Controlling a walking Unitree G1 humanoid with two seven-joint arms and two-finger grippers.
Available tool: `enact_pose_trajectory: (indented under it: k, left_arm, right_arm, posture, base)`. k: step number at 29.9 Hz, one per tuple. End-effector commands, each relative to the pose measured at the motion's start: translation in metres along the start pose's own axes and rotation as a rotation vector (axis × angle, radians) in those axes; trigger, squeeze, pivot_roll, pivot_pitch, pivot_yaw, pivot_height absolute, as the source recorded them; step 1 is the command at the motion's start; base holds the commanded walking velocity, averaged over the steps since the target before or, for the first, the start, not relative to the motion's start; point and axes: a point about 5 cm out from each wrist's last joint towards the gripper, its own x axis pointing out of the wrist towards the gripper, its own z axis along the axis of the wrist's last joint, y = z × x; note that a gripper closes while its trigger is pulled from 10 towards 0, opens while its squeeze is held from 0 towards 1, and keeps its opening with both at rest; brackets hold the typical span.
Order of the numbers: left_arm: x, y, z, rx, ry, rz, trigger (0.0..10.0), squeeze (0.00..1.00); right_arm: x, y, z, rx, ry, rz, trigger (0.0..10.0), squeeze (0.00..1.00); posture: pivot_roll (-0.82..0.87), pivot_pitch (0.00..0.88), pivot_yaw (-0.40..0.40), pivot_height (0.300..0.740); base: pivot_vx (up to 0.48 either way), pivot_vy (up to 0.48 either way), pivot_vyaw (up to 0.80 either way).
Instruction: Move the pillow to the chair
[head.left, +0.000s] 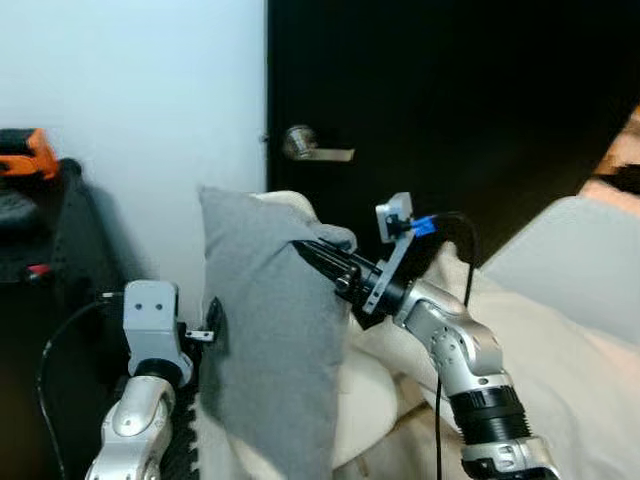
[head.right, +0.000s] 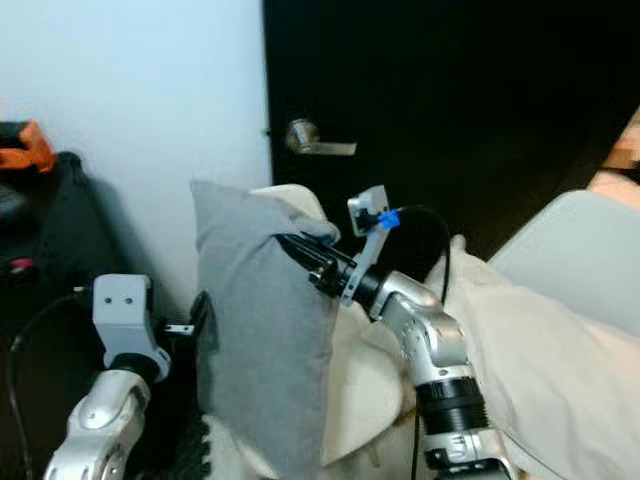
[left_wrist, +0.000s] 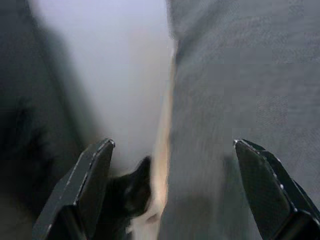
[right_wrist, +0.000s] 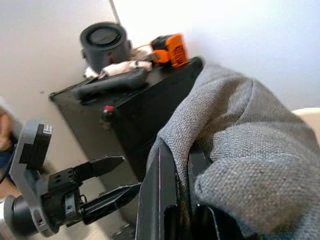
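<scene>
Grey pillow (head.left: 265, 340) stands upright in the lower centre of the left eye view, its top edge sloping down to the right in front of a cream chair (head.left: 365, 405) and pale bedding (head.left: 560, 360) that spread across the lower right. The right end effector (head.left: 310, 252) reaches in from the right and is clamped on the pillow's upper right edge; in the right wrist view its two black fingers (right_wrist: 162, 200) sit close together with a fold of the grey fabric pinched between them.

The left end effector (head.left: 212, 330) sits at the pillow's left edge, low in the frame, on its silver arm. In the left wrist view its fingers (left_wrist: 87, 187) are spread wide apart, with the grey fabric (left_wrist: 240, 100) filling the right part of that frame and one finger lying against it; nothing is pinched between them. The right wrist view also shows this end effector (right_wrist: 112, 180) at lower left, its fingers parted.

Behind the pillow, a black door (head.left: 450, 110) with a silver lever handle (head.left: 315, 148) takes the upper right of the frame, beside a white wall (head.left: 150, 100). At the far left stands a black cabinet (right_wrist: 130, 110) carrying an orange tool (right_wrist: 170, 49) and a round black container (right_wrist: 104, 41).
</scene>
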Motion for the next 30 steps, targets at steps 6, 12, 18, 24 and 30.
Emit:
enact_pose_trajectory:
  k: [6,12,18,24,30]
  left_arm:
    - [-0.001,-0.001,-0.002,0.003,0.018,-0.001,10.0,0.0]
    - [0.0,-0.002,-0.003,0.005,0.029,-0.01,10.0,0.0]
    - [-0.003,-0.004,-0.003,0.01,0.046,-0.034,10.0,0.0]
    - [-0.002,-0.003,-0.004,0.009,0.054,-0.016,10.0,0.0]
    - [-0.002,-0.002,-0.002,0.015,0.048,-0.007,10.0,0.0]
  right_arm:
    - [0.005,-0.003,0.009,-0.039,-0.033,-0.069,10.0,0.0]
    - [-0.002,-0.032,0.001,-0.068,0.047,-0.319,10.0,0.0]
    - [-0.012,-0.052,-0.007,-0.102,0.164,-0.486,10.0,0.0]
    - [-0.013,-0.053,-0.011,-0.11,0.196,-0.502,10.0,0.0]
    - [-0.012,-0.055,-0.02,-0.107,0.252,-0.502,10.0,0.0]
  posture:
    - [0.06,0.0,-0.1,0.74]
    - [0.06,0.0,-0.102,0.74]
    - [0.07,0.0,-0.102,0.74]
    - [0.06,0.0,-0.101,0.74]
    - [0.07,0.0,-0.112,0.74]
  base:
    - [0.0,0.0,0.77]
    - [0.0,0.0,0.13]
    - [0.0,-0.372,0.0]
    - [0.0,-0.209,0.0]
    - [0.0,0.0,0.0]
